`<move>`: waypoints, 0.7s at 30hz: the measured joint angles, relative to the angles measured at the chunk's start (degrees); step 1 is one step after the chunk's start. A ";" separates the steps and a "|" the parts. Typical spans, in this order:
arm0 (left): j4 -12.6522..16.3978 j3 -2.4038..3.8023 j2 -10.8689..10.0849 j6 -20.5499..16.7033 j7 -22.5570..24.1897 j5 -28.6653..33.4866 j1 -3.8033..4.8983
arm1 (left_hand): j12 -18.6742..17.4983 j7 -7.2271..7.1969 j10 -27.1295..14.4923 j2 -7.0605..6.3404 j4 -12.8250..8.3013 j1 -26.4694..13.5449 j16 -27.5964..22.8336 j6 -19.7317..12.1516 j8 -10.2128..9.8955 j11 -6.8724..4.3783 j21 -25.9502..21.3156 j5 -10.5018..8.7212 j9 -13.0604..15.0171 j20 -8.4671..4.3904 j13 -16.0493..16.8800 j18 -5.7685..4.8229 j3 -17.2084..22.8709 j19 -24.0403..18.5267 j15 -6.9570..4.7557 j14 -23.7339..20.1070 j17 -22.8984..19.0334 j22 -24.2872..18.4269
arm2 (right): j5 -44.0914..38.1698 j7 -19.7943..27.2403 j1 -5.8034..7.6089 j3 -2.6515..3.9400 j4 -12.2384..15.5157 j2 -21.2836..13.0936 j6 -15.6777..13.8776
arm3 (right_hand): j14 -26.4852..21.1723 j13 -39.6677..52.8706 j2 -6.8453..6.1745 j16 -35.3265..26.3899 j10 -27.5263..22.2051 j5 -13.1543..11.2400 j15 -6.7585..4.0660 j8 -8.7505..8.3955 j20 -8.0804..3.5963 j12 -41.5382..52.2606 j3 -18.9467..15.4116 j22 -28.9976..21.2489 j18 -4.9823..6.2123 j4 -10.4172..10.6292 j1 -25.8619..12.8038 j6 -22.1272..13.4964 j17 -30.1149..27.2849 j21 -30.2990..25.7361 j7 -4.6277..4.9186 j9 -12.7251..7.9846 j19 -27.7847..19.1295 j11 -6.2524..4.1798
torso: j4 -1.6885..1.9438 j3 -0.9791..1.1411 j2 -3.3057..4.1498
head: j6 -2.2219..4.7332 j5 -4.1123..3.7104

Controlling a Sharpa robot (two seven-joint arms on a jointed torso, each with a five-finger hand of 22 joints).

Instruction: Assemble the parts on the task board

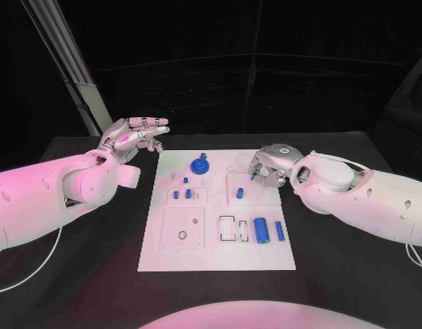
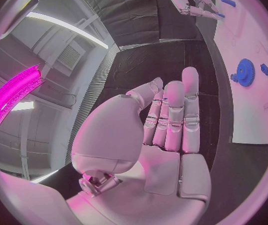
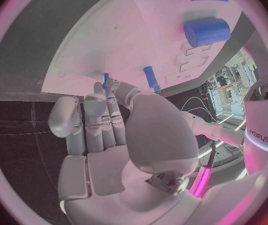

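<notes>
The white task board (image 1: 221, 255) lies in the middle of the table. A blue gear (image 1: 201, 165) stands near its far edge, with small blue pegs (image 1: 182, 194) on a block in front of it. Another peg (image 1: 241, 192) stands upright further right. A thick blue cylinder (image 1: 261, 230) and a thin one (image 1: 280, 231) lie at the near right. My right hand (image 1: 270, 164) hovers over the board's far right part, fingers curled down, pinching a small blue peg (image 3: 106, 78) between thumb and fingertip. My left hand (image 1: 136, 133) is raised left of the board, fingers straight and empty.
The board carries a plate with a round hole (image 1: 182, 235) at the near left and rectangular slots (image 1: 235, 229) beside the thick cylinder. Black table (image 1: 340, 260) surrounds the board. A metal post (image 1: 72, 68) rises behind my left arm.
</notes>
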 measured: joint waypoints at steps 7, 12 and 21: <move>-0.09 0.00 -0.16 -0.03 -0.02 0.00 0.01 | 0.00 0.00 0.00 0.00 0.00 0.00 0.00 0.00 0.00 0.00 0.00 0.00 0.00 0.00 0.00 0.00 0.00 0.00 0.00 0.00 0.00 0.01 | 2.21 0.05 0.03 0.07 4.03 -2.44 -0.85 | 0.00 -0.05 0.00 0.00 0.00 -0.01 0.00 0.00 0.00 0.00 0.01 0.00 0.00 0.01 0.00 0.00 0.05 0.00 0.00 -0.01 0.00 0.00 | -0.01 -0.03 -0.01 | -0.03 0.03; -0.13 0.00 -0.14 -0.03 -0.04 0.01 0.01 | 0.00 0.00 -0.20 0.00 0.00 0.00 0.00 0.00 0.00 0.20 0.00 0.00 0.00 0.00 0.01 0.00 0.00 0.00 0.00 0.00 0.00 0.01 | 3.87 0.99 0.02 0.72 7.88 -2.86 -2.85 | 0.00 -0.03 0.17 0.64 -0.01 -0.09 0.00 0.00 0.00 -0.11 0.29 0.64 0.01 -0.27 0.17 0.20 0.70 0.44 0.20 -0.01 0.00 0.01 | -0.08 0.02 0.01 | -0.01 0.18; -0.14 0.00 0.08 -0.02 -0.06 0.02 0.02 | 0.00 0.00 -0.20 0.00 -0.17 0.00 0.00 0.00 0.00 0.20 0.00 0.00 0.01 0.00 0.01 -0.01 0.17 0.00 0.00 0.00 0.01 0.01 | 6.00 2.99 0.07 1.32 11.69 -1.74 -6.28 | 0.00 0.04 0.32 0.85 -0.02 -0.11 0.00 0.00 0.00 -0.21 0.29 0.81 0.01 -0.27 0.32 0.20 0.86 0.45 0.20 -0.02 0.00 0.01 | 0.08 -0.04 0.01 | 0.03 0.79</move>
